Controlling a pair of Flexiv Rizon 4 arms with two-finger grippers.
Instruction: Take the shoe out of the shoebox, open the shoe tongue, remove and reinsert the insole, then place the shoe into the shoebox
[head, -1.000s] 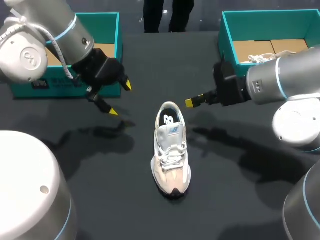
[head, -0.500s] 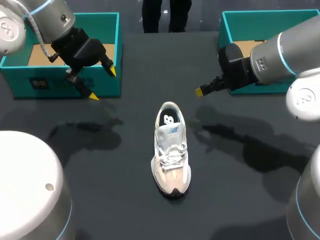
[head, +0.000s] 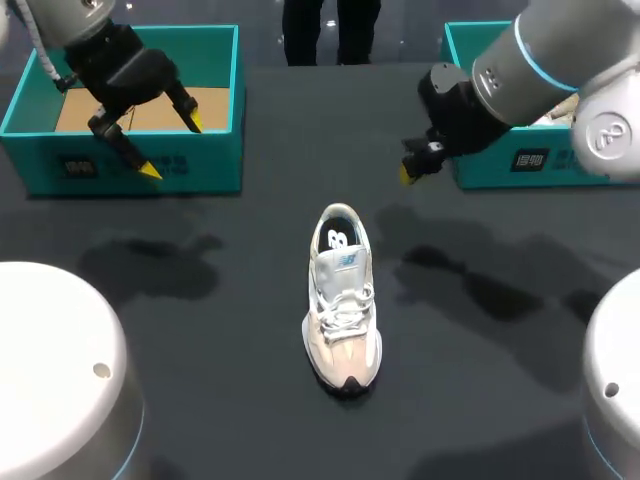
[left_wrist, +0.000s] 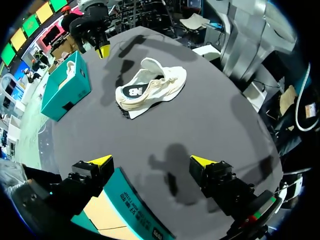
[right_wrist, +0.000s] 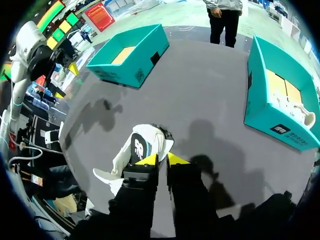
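A white and beige sneaker (head: 342, 305) stands upright in the middle of the black table, toe toward the front edge, its dark insole showing in the opening. My left gripper (head: 172, 146) hangs open and holds nothing, over the front wall of the left teal shoebox (head: 215, 170). In the left wrist view the sneaker (left_wrist: 152, 87) lies well ahead of the left gripper (left_wrist: 151, 161). My right gripper (head: 409, 172) hovers by the right teal shoebox (head: 520, 162), shut with nothing in it. The right wrist view shows the sneaker (right_wrist: 135, 155) below and beside the right gripper (right_wrist: 162, 159).
The left shoebox holds only a cardboard liner (head: 150, 110). A second white shoe (right_wrist: 295, 107) lies in the right shoebox (right_wrist: 280, 125). White rounded arm housings fill the front left (head: 50, 370) and front right (head: 615, 390) corners. Open tabletop surrounds the sneaker.
Both arms have pulled away from the sneaker toward the back. The left gripper moved back-left over its box. The right gripper moved back toward the right box and its fingers came together.
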